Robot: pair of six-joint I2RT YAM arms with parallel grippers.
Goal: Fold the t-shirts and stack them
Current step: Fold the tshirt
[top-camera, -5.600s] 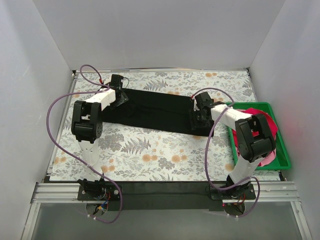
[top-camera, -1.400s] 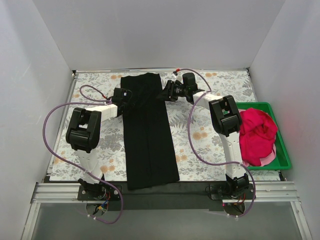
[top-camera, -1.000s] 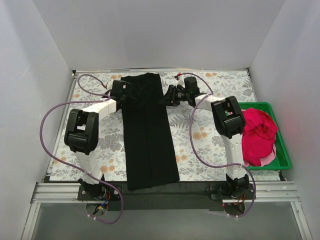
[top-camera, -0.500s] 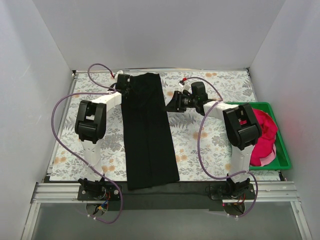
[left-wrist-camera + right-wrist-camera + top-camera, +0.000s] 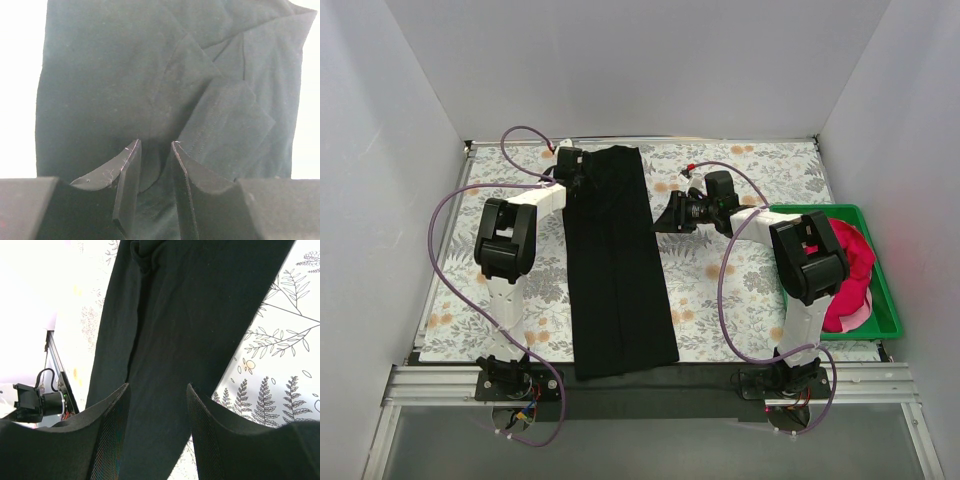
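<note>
The black t-shirt [image 5: 620,270] lies as a long narrow strip from the back of the table to its front edge. My left gripper [image 5: 576,170] is at the strip's far left corner. In the left wrist view its jaws [image 5: 152,145] stand close together with a fold of the black cloth [image 5: 125,75] between them. My right gripper [image 5: 665,222] hovers open just right of the strip, and its wrist view looks down at the cloth [image 5: 185,315] between spread fingers [image 5: 157,385]. The pinkish-red t-shirt [image 5: 855,250] lies bunched in the green crate.
The green crate [image 5: 892,322] stands at the right edge, partly behind my right arm. The table carries a floral cloth [image 5: 720,300]. White walls close in the left, back and right sides.
The shirt was turned from lying crosswise to lying lengthwise. Since then my left gripper moved up to the far left corner. My right gripper let go and drew back to the right and nearer.
</note>
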